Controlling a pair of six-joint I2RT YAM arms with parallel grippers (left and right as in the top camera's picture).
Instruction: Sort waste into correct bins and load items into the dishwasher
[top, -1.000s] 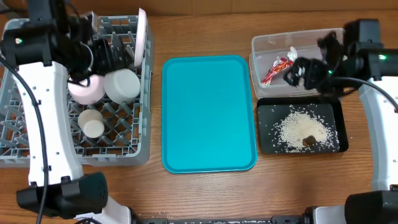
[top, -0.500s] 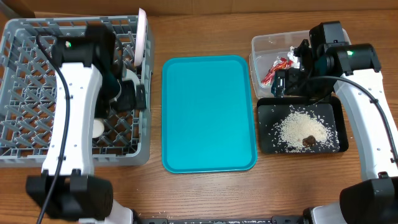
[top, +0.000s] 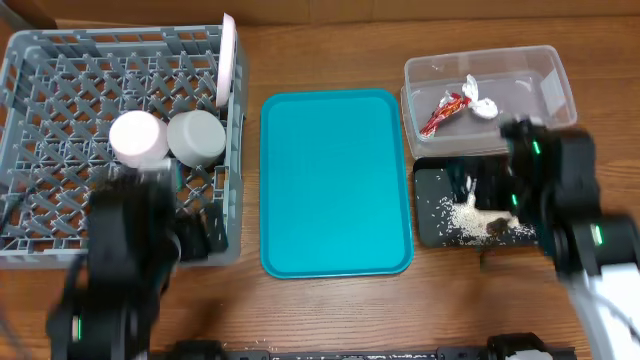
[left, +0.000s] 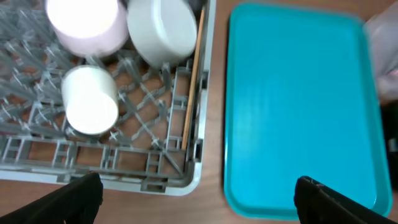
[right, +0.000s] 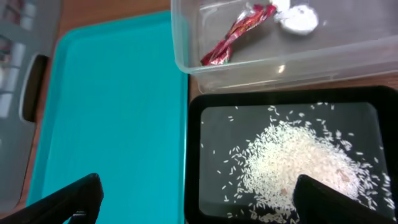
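1. Dish rack (top: 60, 80), far left of the bench (top: 330, 300), holds a pinkish cup (top: 138, 138), a white bowl (top: 195, 137) and a small white cup (left: 91, 99). A chopstick (left: 193, 74) lies along its right wall, and a plate (top: 229, 60) stands upright at the far right edge.
2. Left pincer (left: 199, 199) is spread wide and empty. It was over the rack a moment ago and has now pulled back to the near edge.
3. Teal tray (top: 335, 180), middle, is bare.
4. Clear tub (top: 540, 80), far right, has the red-and-white wrapper (top: 445, 108) inside.
5. Black tray (top: 432, 215), just near the tub, carries the rice (right: 298, 162) and a brown lump (top: 497, 226).
6. Right pincer (right: 196, 199) is spread and empty. It has backed off the tub toward the near side.
7. Nothing is left loose, so sorting and loading look done and both arms seem to be retreating.
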